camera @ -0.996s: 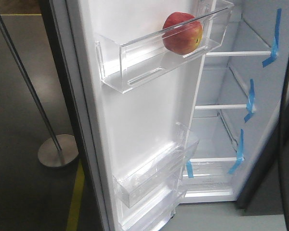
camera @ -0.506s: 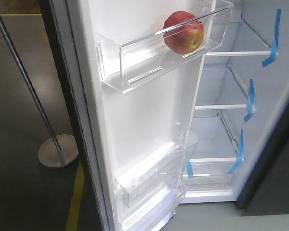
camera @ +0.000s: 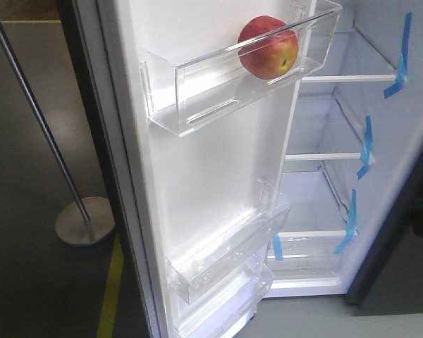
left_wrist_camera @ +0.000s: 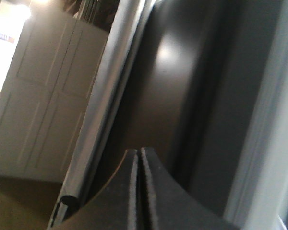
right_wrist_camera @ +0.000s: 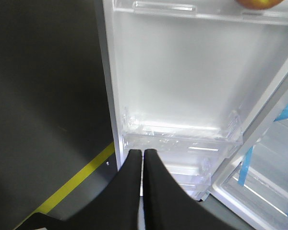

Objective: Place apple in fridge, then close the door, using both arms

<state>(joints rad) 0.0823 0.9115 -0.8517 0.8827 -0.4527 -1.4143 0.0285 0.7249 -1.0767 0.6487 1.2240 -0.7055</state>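
Front view, apple: the apple sat in the top bin on the inner face of the door, at the end of the bin nearest the door's hinge side.
Front view, door: it stood wide open, with the fridge and its blue tape strips beyond the door's hinge edge and the lower bin empty on the door below the top bin.
Front view, floor: a metal stand and a yellow line lay on the door's outer side.
Left wrist view, left gripper: the left gripper had its fingers pressed together, holding nothing, close to a glossy dark panel, likely the door's outer face.
Right wrist view, right gripper: the right gripper had its fingers touching, empty, facing the door's inner face just below the lower bin.
Right wrist view, apple: only its underside showed at the top edge, high on the door.
Handling, apple: probably firm, smooth and round, so apt to roll in the bin if the door slammed.
Handling, door: likely stiff and fairly heavy; a flat push on the outer face near the free edge looked the best hold.
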